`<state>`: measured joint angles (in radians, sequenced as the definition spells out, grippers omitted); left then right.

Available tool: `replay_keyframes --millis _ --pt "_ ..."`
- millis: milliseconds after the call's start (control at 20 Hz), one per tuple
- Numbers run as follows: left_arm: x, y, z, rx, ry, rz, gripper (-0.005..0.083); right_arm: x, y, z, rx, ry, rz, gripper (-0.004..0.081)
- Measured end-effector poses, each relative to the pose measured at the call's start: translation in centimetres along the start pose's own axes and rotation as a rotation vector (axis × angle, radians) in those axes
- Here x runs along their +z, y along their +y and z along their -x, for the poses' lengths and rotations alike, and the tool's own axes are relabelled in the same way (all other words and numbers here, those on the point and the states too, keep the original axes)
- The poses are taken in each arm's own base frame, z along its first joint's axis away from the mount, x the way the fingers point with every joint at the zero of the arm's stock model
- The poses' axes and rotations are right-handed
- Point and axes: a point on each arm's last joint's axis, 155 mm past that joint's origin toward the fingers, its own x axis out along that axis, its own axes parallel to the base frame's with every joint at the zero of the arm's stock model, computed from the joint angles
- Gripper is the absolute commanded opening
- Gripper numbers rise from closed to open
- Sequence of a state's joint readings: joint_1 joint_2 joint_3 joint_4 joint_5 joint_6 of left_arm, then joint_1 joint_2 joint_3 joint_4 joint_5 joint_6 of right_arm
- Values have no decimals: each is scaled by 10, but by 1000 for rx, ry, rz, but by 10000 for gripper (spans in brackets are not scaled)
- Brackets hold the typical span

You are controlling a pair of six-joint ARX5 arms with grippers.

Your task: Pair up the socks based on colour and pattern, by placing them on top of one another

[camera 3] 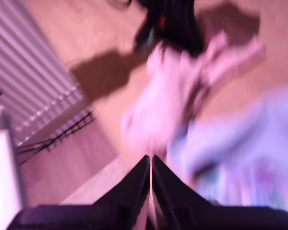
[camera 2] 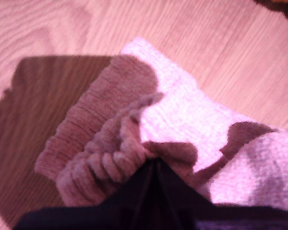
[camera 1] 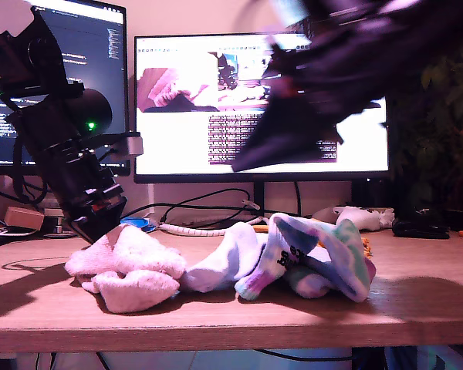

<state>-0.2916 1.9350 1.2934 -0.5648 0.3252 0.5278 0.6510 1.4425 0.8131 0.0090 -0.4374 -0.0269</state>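
My first gripper [camera 2: 153, 165] pinches the pink sock [camera 1: 127, 266]; my second gripper [camera 3: 150, 165], closed and empty, hangs blurred before the monitor [camera 1: 177, 100], at twelve o'clock above the tie-dye sock [camera 1: 324, 258].

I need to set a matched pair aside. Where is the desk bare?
The front strip of the wooden desk before the socks is bare, as is its exterior-view right end past the tie-dye socks. The middle is crowded: fluffy pink socks under my first gripper, then a white sock.
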Motion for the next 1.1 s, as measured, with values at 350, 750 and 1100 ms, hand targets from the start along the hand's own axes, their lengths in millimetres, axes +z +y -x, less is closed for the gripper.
replay_keyframes --millis 350,750,1100 --pt "-11 -23 2 -116 30 43 -23 19 -8 -69 37 30 40 -11" --pt "-5 -28 2 -154 0 95 -23 -35 17 -108 124 167 50 -11" --pt "1 -23 2 -139 -23 136 -23 -60 46 -111 136 271 97 -11"
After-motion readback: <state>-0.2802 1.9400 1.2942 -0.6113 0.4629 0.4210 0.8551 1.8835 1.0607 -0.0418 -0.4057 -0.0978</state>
